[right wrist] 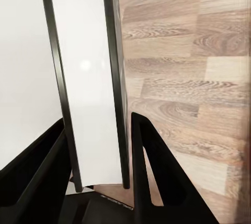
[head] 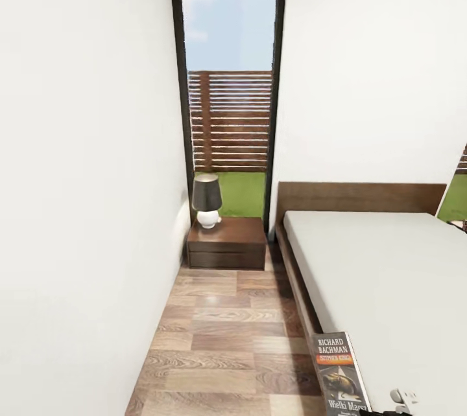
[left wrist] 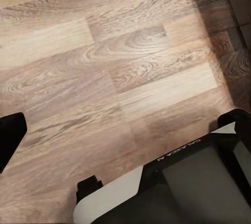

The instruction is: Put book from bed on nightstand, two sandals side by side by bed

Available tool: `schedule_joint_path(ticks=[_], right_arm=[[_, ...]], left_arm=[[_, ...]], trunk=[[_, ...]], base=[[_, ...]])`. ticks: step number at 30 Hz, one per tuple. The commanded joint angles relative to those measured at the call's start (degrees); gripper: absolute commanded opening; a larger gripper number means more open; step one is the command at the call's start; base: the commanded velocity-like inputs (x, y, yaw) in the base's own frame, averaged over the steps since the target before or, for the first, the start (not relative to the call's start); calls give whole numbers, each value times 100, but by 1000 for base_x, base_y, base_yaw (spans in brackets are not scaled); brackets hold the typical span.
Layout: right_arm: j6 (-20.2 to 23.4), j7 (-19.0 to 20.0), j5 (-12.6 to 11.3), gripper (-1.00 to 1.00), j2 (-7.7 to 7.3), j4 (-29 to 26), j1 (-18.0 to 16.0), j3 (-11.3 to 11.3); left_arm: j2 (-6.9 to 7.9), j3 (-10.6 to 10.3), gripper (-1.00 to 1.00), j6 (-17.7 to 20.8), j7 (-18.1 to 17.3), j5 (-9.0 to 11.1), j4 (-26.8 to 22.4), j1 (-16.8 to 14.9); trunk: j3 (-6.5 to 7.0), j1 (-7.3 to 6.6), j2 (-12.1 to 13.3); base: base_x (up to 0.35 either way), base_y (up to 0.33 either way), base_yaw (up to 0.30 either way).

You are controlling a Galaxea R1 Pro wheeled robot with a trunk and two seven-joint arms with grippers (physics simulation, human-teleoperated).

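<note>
My right gripper [right wrist: 99, 124] is shut on the book [right wrist: 94, 88], which shows edge-on between the two black fingers as white pages between dark covers. In the head view the book [head: 340, 374] is held up in front of the bed's left edge, its cover reading "RICHARD BACHMAN". The bed [head: 389, 273], with a grey mattress and a dark wood frame, fills the right side. A nightstand [head: 227, 241] stands by the headboard, below the window. In the left wrist view one black finger [left wrist: 9, 137] of my left gripper hangs over the wood floor, with nothing in it. The sandals are out of view.
A lamp [head: 207, 201] with a dark shade stands on the nightstand's left half. A narrow strip of wood floor [head: 220, 338] runs between the white wall [head: 84, 208] and the bed. My own base [left wrist: 172, 192] shows in the left wrist view.
</note>
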Motion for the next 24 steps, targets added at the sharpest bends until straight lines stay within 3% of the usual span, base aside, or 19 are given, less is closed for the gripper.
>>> schedule_joint_path(ticks=[1,24], right_arm=[[34,12,-68,-100,-3,-3,-8,19],[31,1,-68,-100,-4,5,-8,19]], left_arm=[[1,49,100,-17,-20,-56,-5,-2],[1,49,100,-17,-20,-56,-1,-2]], trunk=[[-10,5,-8],[-10,5,-8]], base=[[333,0,-152],[328,0,-10]])
